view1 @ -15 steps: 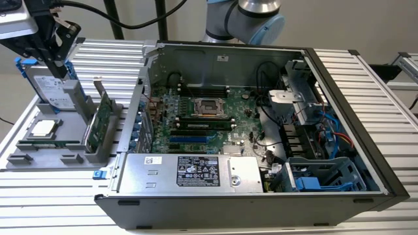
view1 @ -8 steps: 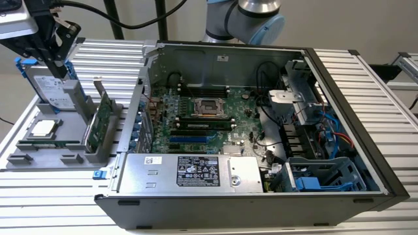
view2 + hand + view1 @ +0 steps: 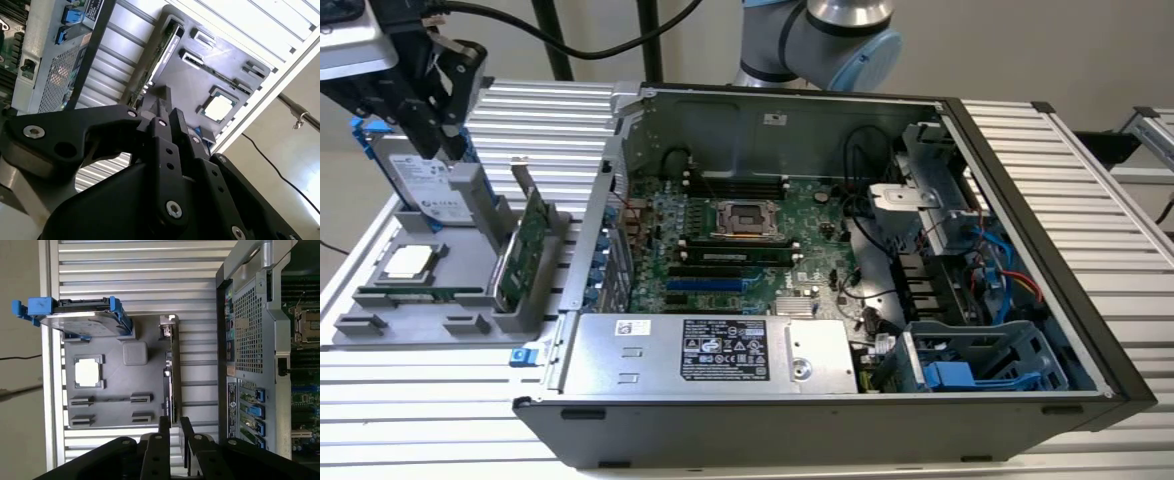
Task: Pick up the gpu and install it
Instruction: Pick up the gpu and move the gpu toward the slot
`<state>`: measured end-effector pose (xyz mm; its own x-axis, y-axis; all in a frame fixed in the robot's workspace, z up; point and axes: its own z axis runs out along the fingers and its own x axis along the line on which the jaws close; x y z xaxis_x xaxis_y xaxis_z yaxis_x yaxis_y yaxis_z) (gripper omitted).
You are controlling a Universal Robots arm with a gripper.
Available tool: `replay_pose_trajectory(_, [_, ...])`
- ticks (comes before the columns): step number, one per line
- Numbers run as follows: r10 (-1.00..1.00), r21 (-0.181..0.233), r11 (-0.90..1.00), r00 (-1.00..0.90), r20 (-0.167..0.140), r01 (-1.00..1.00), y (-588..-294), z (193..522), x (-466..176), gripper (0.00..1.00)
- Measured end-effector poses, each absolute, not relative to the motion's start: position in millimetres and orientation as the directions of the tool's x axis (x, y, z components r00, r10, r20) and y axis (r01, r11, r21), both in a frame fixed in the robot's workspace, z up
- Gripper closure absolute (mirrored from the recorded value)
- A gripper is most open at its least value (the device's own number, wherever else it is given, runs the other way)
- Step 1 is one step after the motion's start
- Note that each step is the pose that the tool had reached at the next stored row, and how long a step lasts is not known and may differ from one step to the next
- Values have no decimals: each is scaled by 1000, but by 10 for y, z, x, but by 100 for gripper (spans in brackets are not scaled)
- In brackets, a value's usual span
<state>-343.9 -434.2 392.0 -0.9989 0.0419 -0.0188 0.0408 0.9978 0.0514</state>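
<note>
The gpu is a green card standing on edge in a slot of the grey holder tray, at the exterior view's left of the open computer case. In both wrist views it appears edge-on. My gripper hangs well above the tray, apart from the card. Its black fingers are open with a narrow gap and nothing between them. In the first wrist view the gripper lines up with one end of the card.
On the tray also stand a silver hard drive in a blue frame, a square processor chip and a thin memory stick. Inside the case lie the motherboard and a power supply.
</note>
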Motion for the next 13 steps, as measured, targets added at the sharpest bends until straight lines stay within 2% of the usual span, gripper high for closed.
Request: replay_pose_trajectory(13, [42,52,998,-999,-19,41,-4342,3894,-3438,0])
